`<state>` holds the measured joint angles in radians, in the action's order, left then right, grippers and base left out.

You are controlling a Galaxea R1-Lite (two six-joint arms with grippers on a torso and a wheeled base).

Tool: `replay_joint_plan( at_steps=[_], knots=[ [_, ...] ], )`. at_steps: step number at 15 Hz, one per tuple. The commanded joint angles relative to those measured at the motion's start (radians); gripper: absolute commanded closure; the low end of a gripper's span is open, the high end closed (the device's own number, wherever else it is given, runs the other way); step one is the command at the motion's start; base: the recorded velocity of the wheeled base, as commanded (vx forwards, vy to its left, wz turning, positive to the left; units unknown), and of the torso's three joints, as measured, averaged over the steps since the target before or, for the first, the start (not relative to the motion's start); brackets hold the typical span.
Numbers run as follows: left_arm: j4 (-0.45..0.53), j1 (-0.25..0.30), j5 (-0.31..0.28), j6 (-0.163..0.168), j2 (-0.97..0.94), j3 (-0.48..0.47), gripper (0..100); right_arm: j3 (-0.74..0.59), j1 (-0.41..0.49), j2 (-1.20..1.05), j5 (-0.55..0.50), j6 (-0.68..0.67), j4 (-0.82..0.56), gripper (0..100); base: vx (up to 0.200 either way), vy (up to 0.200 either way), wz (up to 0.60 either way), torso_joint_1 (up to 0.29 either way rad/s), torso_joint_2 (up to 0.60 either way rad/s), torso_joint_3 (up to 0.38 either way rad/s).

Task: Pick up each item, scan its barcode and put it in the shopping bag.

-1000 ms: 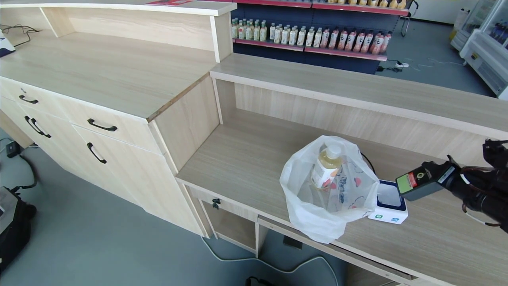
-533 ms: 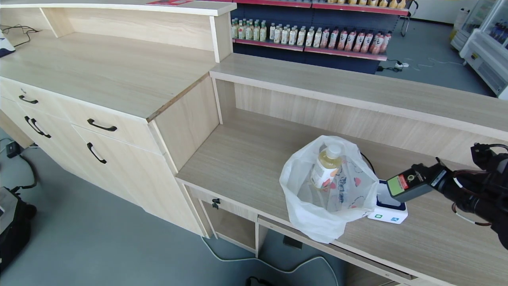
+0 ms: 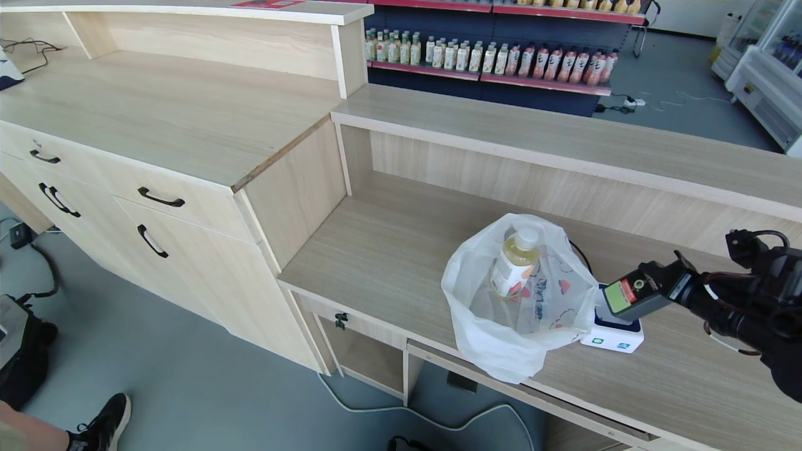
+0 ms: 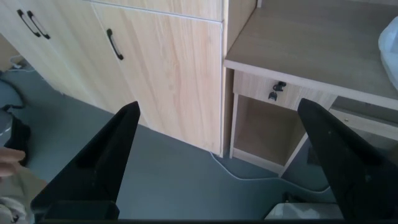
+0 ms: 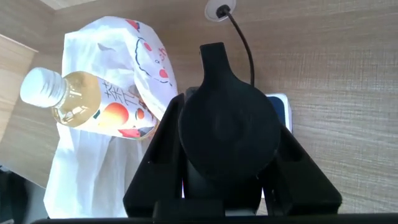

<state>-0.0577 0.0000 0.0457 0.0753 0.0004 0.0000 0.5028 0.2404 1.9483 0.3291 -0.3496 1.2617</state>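
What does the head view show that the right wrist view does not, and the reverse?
Head view, not wrist: the green and red label on the dark item in the right pincer, the stocked store shelf, the cabinet drawers. Wrist view, not head: the hole in the counter where the black cable passes. Both: the bottle in the shopping bag, the white scanner beside it, the dark item.
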Motion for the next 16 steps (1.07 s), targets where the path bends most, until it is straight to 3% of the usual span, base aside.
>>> replay_joint_plan(
  at_steps=[1, 14, 16],
  knots=[
    [-0.001, 0.0, 0.0, 0.0, 0.0, 0.0, 0, 0.008, 0.0, 0.018, 0.014, 0.001, 0.001, 100, 0.0, 0.0, 0.0, 0.0, 0.0, 0.0],
    [-0.001, 0.0, 0.0, 0.0, 0.0, 0.0, 0, 0.062, -0.023, 0.061, 0.065, 0.026, 0.021, 100, 0.0, 0.0, 0.0, 0.0, 0.0, 0.0],
    [-0.001, 0.0, 0.0, 0.0, 0.0, 0.0, 0, 0.079, -0.023, 0.011, 0.062, 0.086, 0.001, 100, 0.0, 0.0, 0.0, 0.0, 0.0, 0.0]
  ],
)
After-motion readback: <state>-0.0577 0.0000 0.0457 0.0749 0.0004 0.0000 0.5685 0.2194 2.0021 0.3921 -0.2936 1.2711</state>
